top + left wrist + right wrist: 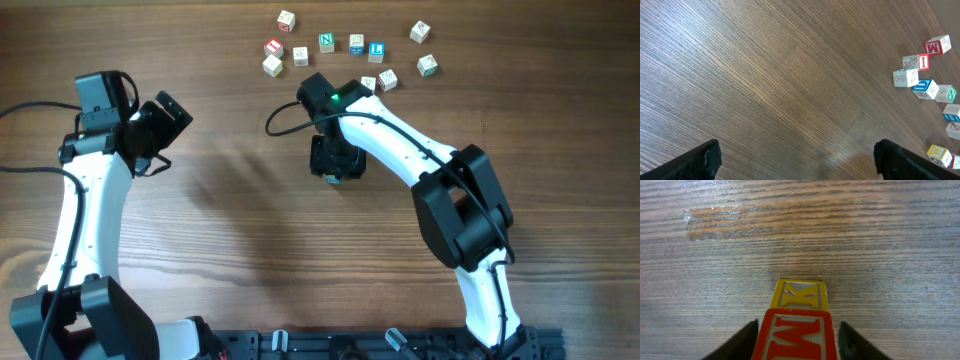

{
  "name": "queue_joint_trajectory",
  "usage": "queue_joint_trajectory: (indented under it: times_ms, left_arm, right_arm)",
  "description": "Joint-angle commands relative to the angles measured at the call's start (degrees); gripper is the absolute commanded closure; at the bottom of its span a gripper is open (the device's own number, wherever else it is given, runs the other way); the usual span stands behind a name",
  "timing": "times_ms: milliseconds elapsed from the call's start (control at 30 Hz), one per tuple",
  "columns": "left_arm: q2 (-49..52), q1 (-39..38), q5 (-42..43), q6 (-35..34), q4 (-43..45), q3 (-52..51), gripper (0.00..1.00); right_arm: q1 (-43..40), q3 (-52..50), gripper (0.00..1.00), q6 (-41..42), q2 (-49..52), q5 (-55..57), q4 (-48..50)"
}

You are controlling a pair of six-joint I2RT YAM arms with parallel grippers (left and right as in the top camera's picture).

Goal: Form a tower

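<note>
The tower [799,294] shows in the right wrist view as a red M cube [796,335] stacked on a yellow K cube, standing on the wooden table. My right gripper [798,323] straddles the red cube, open, with a thin gap showing at the right finger [855,342]. In the overhead view the right gripper [335,160] covers the tower [333,178], of which only a sliver with blue shows. My left gripper [165,120] is open far to the left and holds nothing; in its wrist view the left gripper [797,150] has only bare wood between the fingers.
Several loose letter cubes [350,50] lie in an arc at the back of the table, behind the right gripper. The same loose cubes [927,75] appear at the right edge of the left wrist view. A black cable [285,120] loops left of the right wrist.
</note>
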Motion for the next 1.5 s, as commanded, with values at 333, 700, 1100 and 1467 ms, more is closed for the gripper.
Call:
queue_joint_trajectory:
  times_ms: [333, 700, 1100, 1467]
  left_arm:
    - [-0.09, 0.00, 0.22, -0.52, -0.04, -0.17, 0.00]
    - [-0.09, 0.00, -0.35, -0.50, -0.22, -0.17, 0.00]
    - [-0.09, 0.00, -0.68, -0.52, -0.22, -0.33, 0.00]
    - [-0.09, 0.00, -0.68, -0.50, -0.26, -0.33, 0.00]
  right_arm:
    - [0.11, 5.27, 0.00, -19.47, 0.94, 1.11, -6.25]
    - [-0.26, 12.74, 0.00, -70.47, 0.74, 1.95, -13.90]
    - [-0.72, 5.44, 0.00, -78.55, 0.74, -2.23, -5.44]
    - [-0.72, 2.29, 0.05, -78.75, 0.76, -2.23, -1.97]
